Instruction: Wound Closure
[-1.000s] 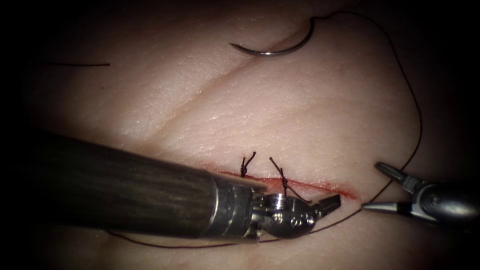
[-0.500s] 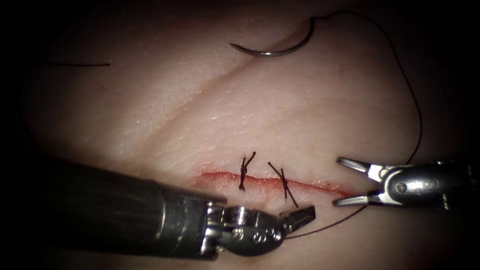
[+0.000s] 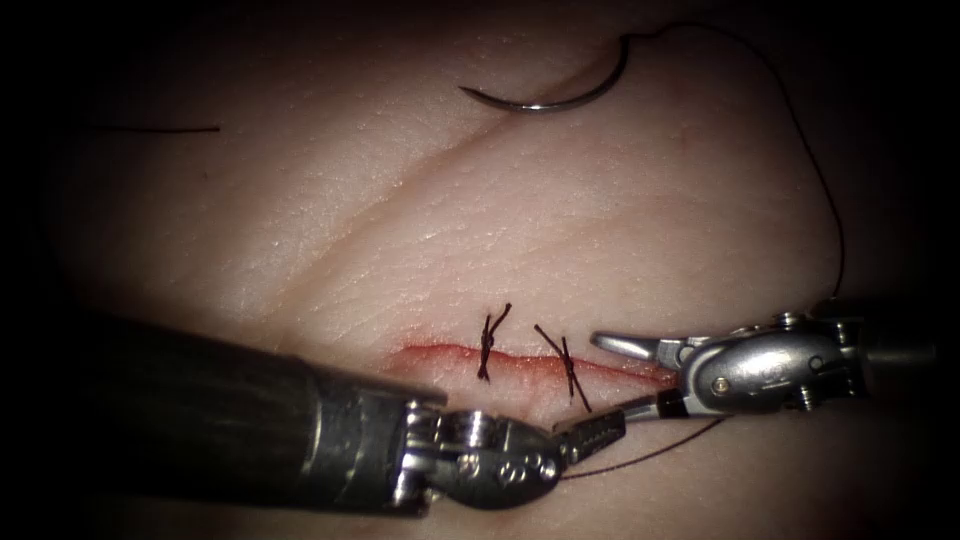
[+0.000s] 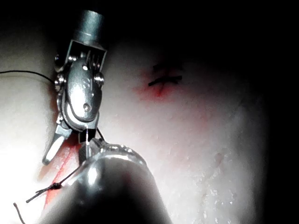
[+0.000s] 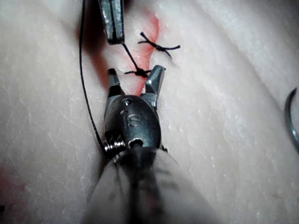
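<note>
Needle (image 3: 545, 95) loose on tissue (image 3: 400, 220), long axis horiz, tip pointing left. L claw (image 3: 592, 432) clenched on thread (image 3: 650, 455); R claw (image 3: 622, 375) released, empty.

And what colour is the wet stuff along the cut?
Red. The fluid lines the cut in the tissue, clearest in the endoscope view.

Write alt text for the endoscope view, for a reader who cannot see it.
Two tools meet at a red cut in the tissue, which already carries two knotted stitches. The left claw is shut on the thread; the right claw is open, straddling the cut's right end, holding nothing. The curved needle lies free on the tissue, far above the cut.
</note>
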